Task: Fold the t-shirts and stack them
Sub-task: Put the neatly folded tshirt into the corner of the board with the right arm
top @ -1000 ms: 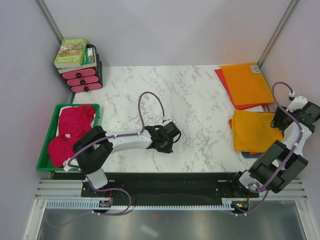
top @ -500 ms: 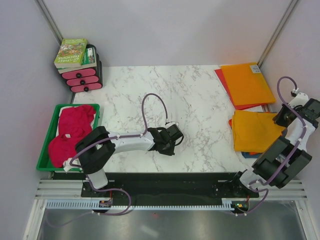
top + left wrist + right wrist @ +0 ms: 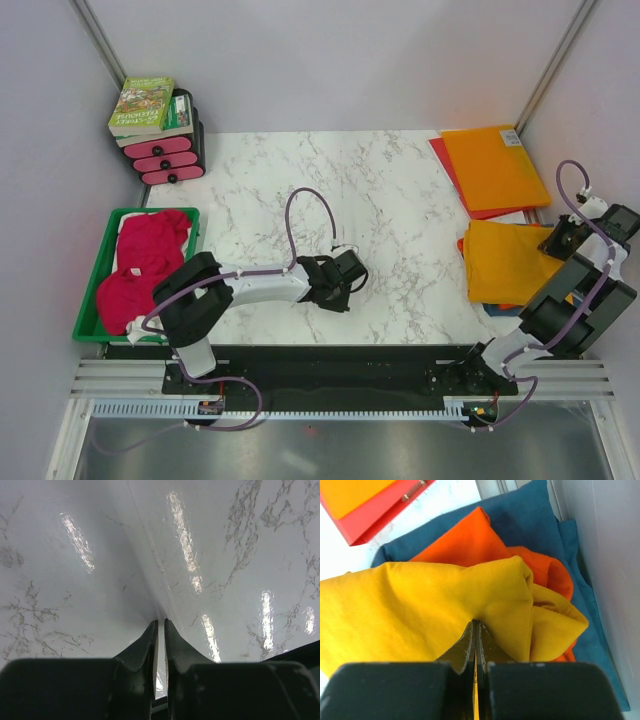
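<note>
1. A green tray (image 3: 104,254) sits at the tabletop's (image 3: 330,210) left edge.
2. Books (image 3: 145,107) lie on pink drawers (image 3: 165,158), far left.
3. Orange sheet (image 3: 493,166) overlaps red sheet (image 3: 452,168), far right.

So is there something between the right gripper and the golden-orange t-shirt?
Nothing visible. The right gripper is shut on a fold of the golden-orange t-shirt, which lies on top of the red-orange t-shirt and the blue t-shirt. No other thing stands between them.
</note>
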Tool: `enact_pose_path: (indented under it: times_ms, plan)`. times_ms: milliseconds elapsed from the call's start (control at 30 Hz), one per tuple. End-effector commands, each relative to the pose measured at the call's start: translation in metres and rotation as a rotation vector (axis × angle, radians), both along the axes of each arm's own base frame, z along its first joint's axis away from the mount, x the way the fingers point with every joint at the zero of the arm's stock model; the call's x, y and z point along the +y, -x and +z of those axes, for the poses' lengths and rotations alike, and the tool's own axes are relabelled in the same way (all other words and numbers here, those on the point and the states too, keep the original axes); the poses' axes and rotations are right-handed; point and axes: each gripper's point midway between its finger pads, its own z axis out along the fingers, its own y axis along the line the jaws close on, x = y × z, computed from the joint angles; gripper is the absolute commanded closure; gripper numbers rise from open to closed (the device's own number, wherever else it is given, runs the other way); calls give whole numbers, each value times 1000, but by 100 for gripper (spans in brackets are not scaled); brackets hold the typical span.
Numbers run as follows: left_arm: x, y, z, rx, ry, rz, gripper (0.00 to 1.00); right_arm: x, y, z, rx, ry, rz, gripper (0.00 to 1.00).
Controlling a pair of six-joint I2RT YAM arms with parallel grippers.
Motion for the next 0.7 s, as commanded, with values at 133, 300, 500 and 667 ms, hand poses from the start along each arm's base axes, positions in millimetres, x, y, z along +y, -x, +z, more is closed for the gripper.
enact_pose_path:
  times_ms: [133, 300, 500, 667]
  plan:
    - [-14, -3, 19, -44, 50, 21, 84, 24, -20, 103, -266, 63, 133, 94]
    - [-9, 2, 25, -66, 59, 36, 82, 85, -13, 170, -364, 92, 314, 41]
    - [-3, 12, 31, -85, 69, 39, 80, 158, -6, 171, -341, 106, 458, 10]
    - [3, 16, 42, -109, 95, 45, 73, 178, -7, 151, -308, 123, 380, 2]
